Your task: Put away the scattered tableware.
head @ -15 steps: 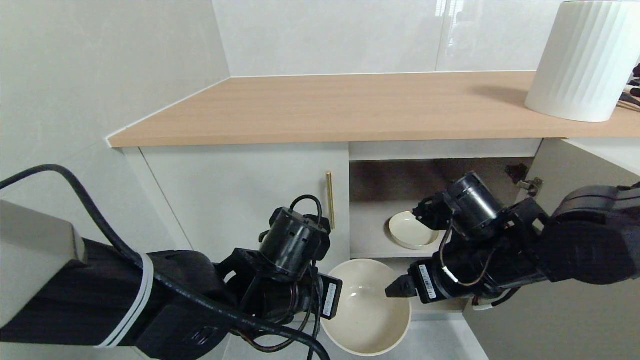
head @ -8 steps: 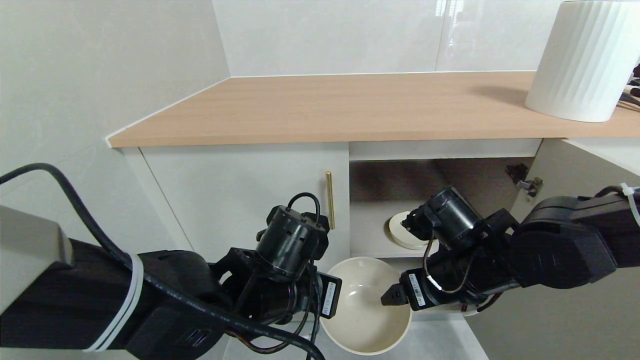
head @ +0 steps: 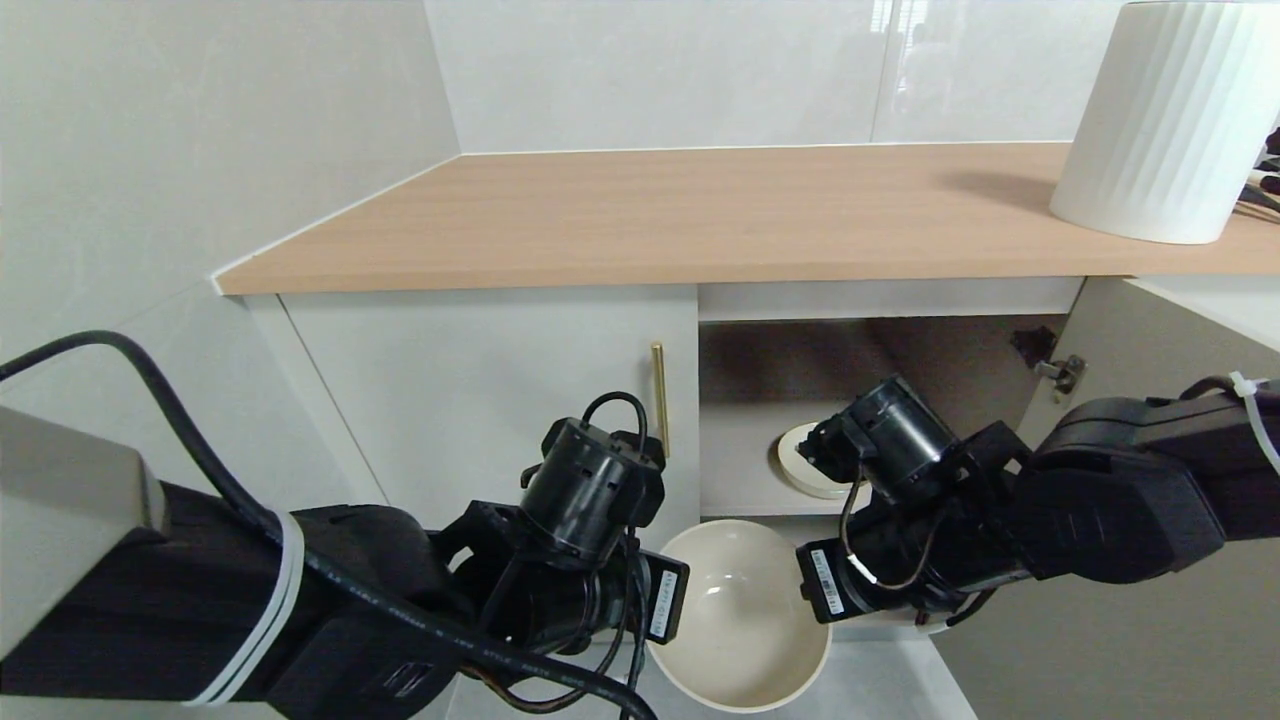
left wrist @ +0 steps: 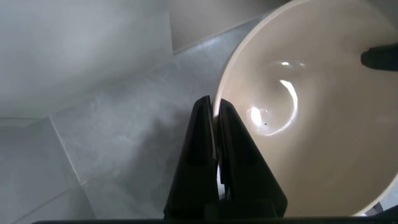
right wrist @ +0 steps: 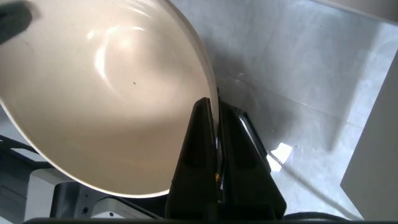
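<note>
A cream bowl [head: 740, 620] hangs in front of the open lower cabinet, held from both sides. My left gripper [head: 662, 602] is shut on its left rim; in the left wrist view the fingers [left wrist: 214, 118] pinch the edge of the bowl [left wrist: 311, 112]. Opposite it, my right gripper [head: 812, 598] is shut on the right rim, and the right wrist view has its fingers [right wrist: 213, 115] clamped over the edge of the bowl [right wrist: 106, 93]. A small cream plate [head: 795, 458] lies on the cabinet shelf, partly hidden behind my right wrist.
The wooden counter [head: 700, 220] runs above the cabinet, with a tall white ribbed container [head: 1165, 120] at its right end. The left cabinet door [head: 480, 390] is closed and has a gold handle [head: 659, 400]. The right door [head: 1120, 640] stands open beside my right arm. Grey floor [left wrist: 124, 143] lies below.
My right arm came down and left, and its gripper closed on the bowl's right rim. The bowl and left gripper shifted only slightly.
</note>
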